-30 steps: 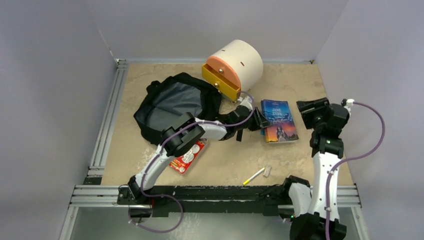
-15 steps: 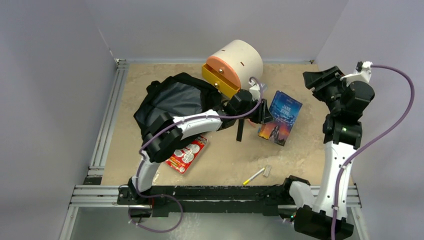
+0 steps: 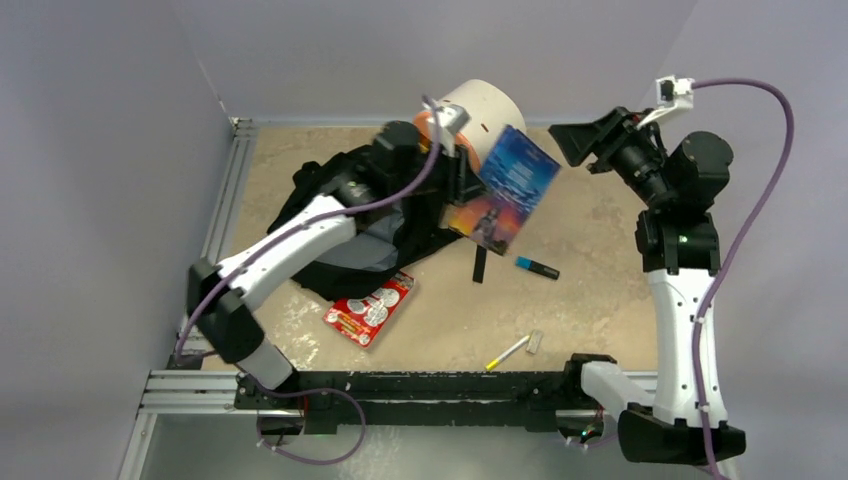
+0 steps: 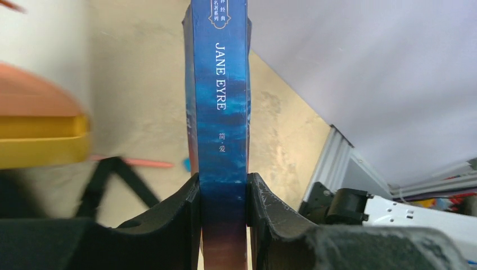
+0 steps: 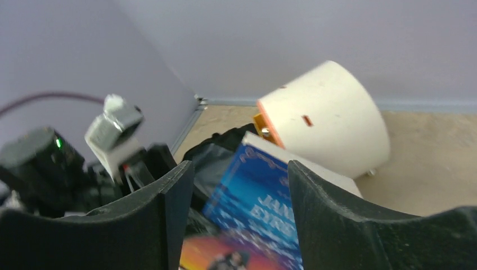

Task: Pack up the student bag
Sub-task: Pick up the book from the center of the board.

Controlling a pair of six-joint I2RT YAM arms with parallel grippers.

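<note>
**Hazard register: book aloft, bag not yet loaded**

1. **Student bag** (image 3: 318, 190). It lies slumped on the counter (image 3: 600, 320), left of the middle and directly under your left arm. The arm hides much of the mouth, so you cannot tell how wide it gapes.
   - Hazard: the fabric is limp. A book corner that lands on the rim instead of inside will likely fold the opening shut.

2. **Left tool** (image 4: 223, 188). It is pressed onto the spine of the book (image 4: 219, 101), near its middle. The book hangs tilted in the air, just right of the bag.
   - Hazard: the bite is short and most of the book overhangs it. A quick wrist turn could let the book pivot between the pads or slide out, and it would drop outside the bag.

3. **Drawer box** (image 3: 495, 115). It is cream, and its yellow drawer is pulled out. From above, the book overlaps its front, and you cannot judge the clearance.
   - Hazard: swinging the book leftward may clip the drawer.

4. **Right tool** (image 5: 239, 174). Its fingers are spread and hold nothing. It is raised and faces the book from the right, near but apart.
   - Hazard: if you send both arms toward the bag together, they share a tight space, and contact with the book or the left wrist is plausible.

5. **Loose items**
   - Red packet (image 3: 370, 312), just beside the bag's near edge.
   - Black strap (image 3: 480, 265), lying under the book. You cannot tell whether it is attached to the bag.
   - Blue marker (image 3: 537, 267).
   - Hazard: a low pass could drag the strap and tug the bag out of position, so keep the descent steep.
</note>
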